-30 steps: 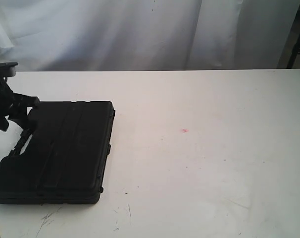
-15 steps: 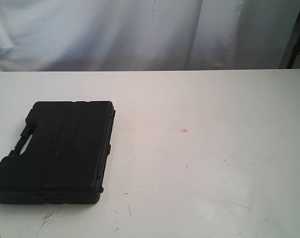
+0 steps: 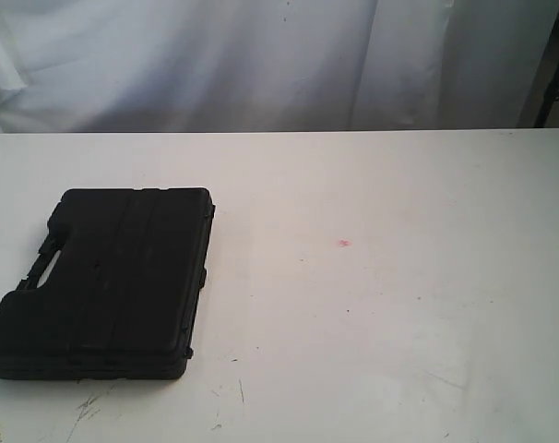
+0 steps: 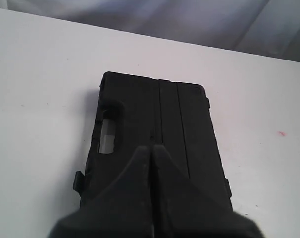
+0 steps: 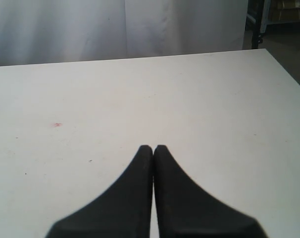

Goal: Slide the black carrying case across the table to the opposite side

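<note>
My left hand point(image 4: 151, 148) pulled out of exterior frame, fingers pinched together, empty. Right hand point(image 5: 153, 148) still out of frame, also shut and empty. Case point(image 3: 109, 281) unmoved, lower left of frame on desk point(image 3: 399, 277); push over, I judge.

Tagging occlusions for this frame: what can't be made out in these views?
Exterior view: both arms out of frame; case cut at its left corner by the picture edge.
Left wrist view: shut left gripper hides the case's near end; lid contact unclear.
Right wrist view: right gripper covers some table; case out of frame.
</note>
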